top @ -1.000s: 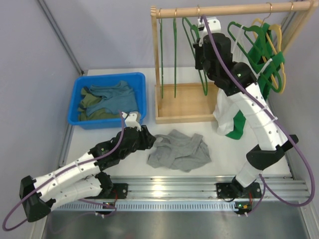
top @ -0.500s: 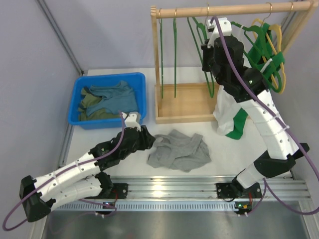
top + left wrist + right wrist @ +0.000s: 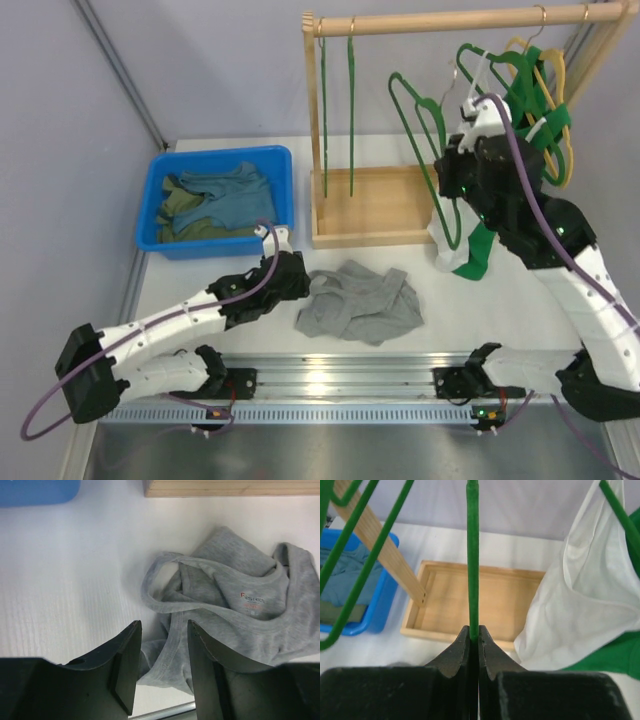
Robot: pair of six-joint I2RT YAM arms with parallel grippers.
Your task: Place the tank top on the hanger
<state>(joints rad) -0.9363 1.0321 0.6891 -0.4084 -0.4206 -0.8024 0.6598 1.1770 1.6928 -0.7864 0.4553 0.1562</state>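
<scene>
The tank top [image 3: 360, 303] lies crumpled on the worktop [image 3: 480, 310], long axis left to right, directly ahead of the left pincer [image 3: 163, 630], whose jaws gape empty over its edge; that arm is nearer. The hanger [image 3: 472, 555], off the rack [image 3: 450, 20], hangs pinched in the closed right pincer [image 3: 474, 632] above and right; a white top [image 3: 448, 225] crowds it.

grey walls [image 3: 200, 70], white table [image 3: 460, 310], wooden rack [image 3: 450, 20]

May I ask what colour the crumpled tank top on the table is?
Light grey tank top; left wrist view shows it best.
</scene>
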